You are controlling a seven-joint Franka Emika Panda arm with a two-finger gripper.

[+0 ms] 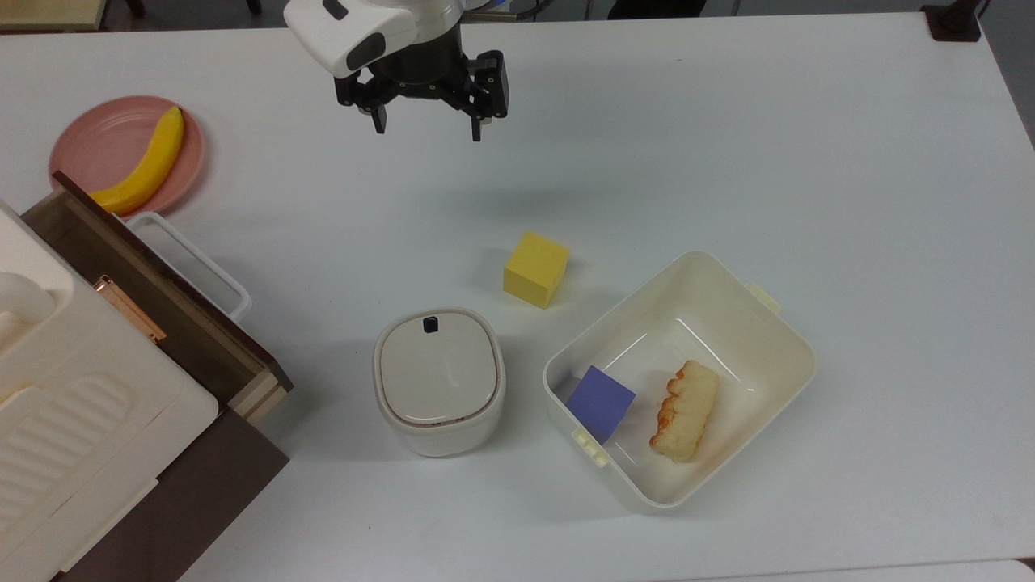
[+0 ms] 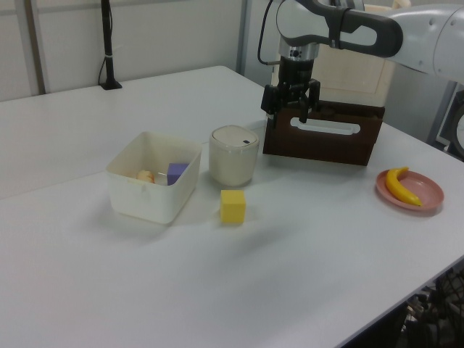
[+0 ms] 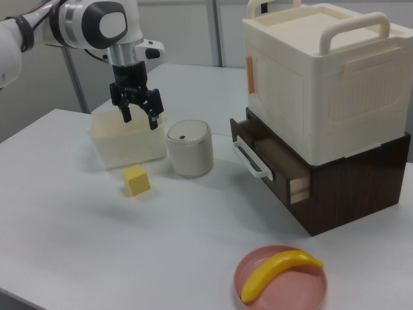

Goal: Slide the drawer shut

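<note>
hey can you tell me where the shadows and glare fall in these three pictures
Top view: the gripper hangs above a soft grey shadow on the table, and the yellow cube shades the top view's left. Left view: the drawer front sits dark, with a faint shadow beneath the tub. Right view: even light, mild sheen on the cream case.

- Dark brown wooden drawer with white loop handle — top view: its inside is largely covered by the cream ribbed plastic case with copper latch, which the picture's left edge cuts off.
- Dark brown wooden cabinet — right view: just inside the right edge.
- White robot arm — left view: runs out of frame at the right; base unseen.
- Purple cube and golden pastry — left view: mostly hidden behind the wall of the cream rectangular tub.
</note>
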